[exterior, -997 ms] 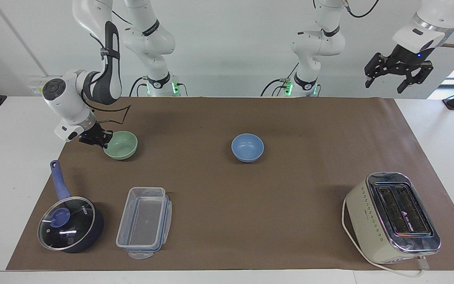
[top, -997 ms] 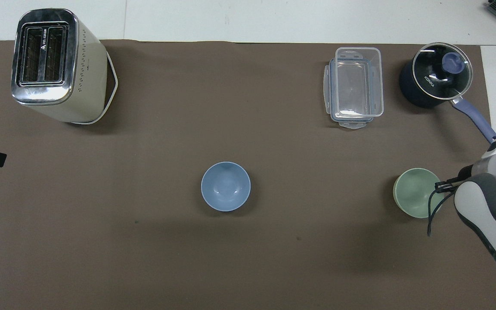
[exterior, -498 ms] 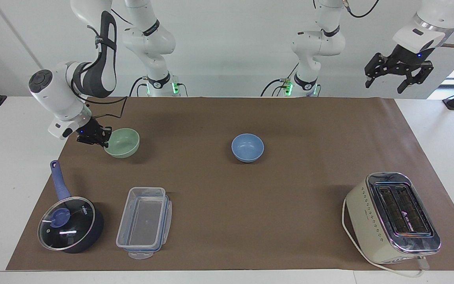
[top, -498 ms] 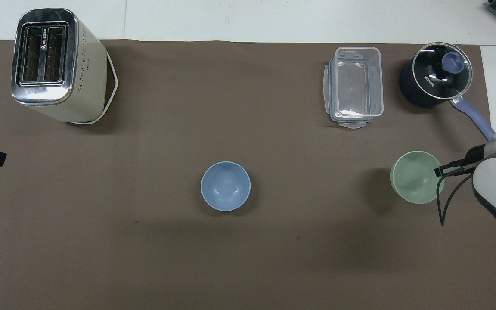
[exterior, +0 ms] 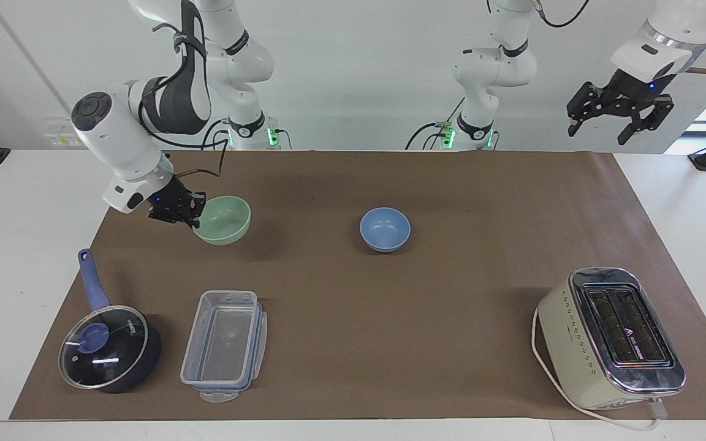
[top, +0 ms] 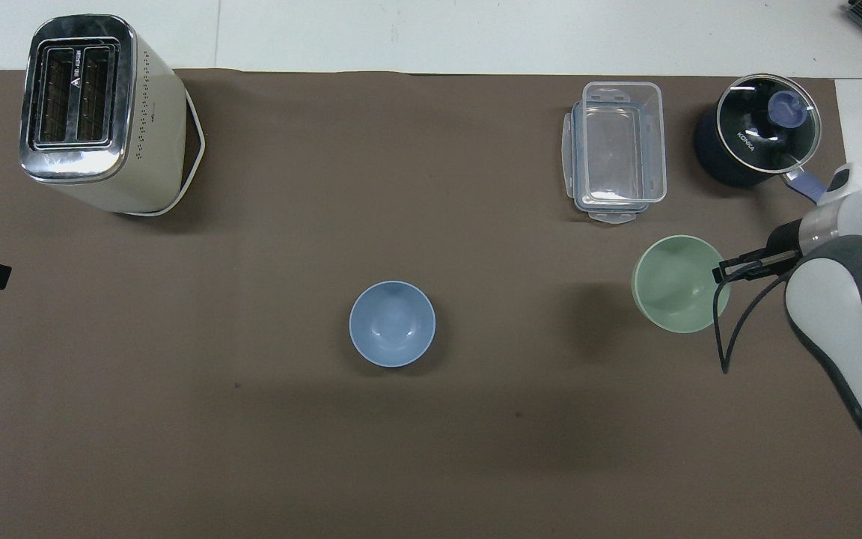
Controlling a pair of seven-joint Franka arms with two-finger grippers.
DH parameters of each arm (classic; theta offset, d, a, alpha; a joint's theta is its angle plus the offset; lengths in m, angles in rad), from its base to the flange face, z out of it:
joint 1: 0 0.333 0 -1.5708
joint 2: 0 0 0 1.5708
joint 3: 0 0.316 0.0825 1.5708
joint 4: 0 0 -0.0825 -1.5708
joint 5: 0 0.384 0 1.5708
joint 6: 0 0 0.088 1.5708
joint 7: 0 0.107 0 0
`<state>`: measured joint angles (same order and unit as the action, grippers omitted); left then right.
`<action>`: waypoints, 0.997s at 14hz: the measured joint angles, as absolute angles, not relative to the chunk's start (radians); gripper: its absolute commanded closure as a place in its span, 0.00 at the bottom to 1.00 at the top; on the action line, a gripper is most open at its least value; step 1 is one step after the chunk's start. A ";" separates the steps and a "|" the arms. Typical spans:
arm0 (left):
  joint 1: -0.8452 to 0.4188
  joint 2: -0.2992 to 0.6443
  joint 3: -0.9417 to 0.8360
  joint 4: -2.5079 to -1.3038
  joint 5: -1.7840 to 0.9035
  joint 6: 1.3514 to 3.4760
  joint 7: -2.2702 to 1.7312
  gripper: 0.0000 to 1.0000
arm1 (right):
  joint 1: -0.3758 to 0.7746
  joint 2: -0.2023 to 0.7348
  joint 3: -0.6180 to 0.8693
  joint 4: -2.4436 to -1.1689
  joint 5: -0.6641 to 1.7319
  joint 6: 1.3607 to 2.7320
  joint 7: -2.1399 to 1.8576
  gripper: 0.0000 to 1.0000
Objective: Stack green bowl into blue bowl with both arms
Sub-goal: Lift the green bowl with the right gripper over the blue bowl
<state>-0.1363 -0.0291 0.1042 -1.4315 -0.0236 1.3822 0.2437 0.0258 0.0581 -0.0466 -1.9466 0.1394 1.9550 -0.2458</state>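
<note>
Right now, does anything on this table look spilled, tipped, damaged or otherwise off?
Nothing is spilled or damaged. The only thing off level is the green bowl, tilted in the air because the right gripper holds it by the rim. The blue bowl sits upright; the left gripper waits open.

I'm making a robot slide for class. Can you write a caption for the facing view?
Right end effector carries the green bowl by its rim toward the blue bowl.
</note>
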 measured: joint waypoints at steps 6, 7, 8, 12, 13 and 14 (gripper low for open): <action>-0.136 -0.029 0.104 -1.432 -0.024 1.382 0.244 0.00 | 0.218 0.060 -0.044 -1.910 0.145 1.957 0.043 1.00; -0.136 -0.029 0.104 -1.432 -0.024 1.382 0.244 0.00 | 0.247 0.062 -0.044 -1.902 0.155 1.959 0.087 1.00; -0.136 -0.029 0.104 -1.432 -0.024 1.382 0.244 0.00 | 0.278 0.065 -0.043 -1.892 0.169 1.962 0.138 1.00; -0.136 -0.029 0.104 -1.432 -0.024 1.382 0.244 0.00 | 0.422 0.100 -0.043 -1.850 0.177 2.025 0.363 1.00; -0.136 -0.029 0.104 -1.432 -0.024 1.382 0.244 0.00 | 0.456 0.114 -0.043 -1.842 0.177 2.043 0.414 1.00; -0.136 -0.029 0.104 -1.432 -0.024 1.382 0.244 0.00 | 0.483 0.129 -0.043 -1.836 0.177 2.060 0.456 1.00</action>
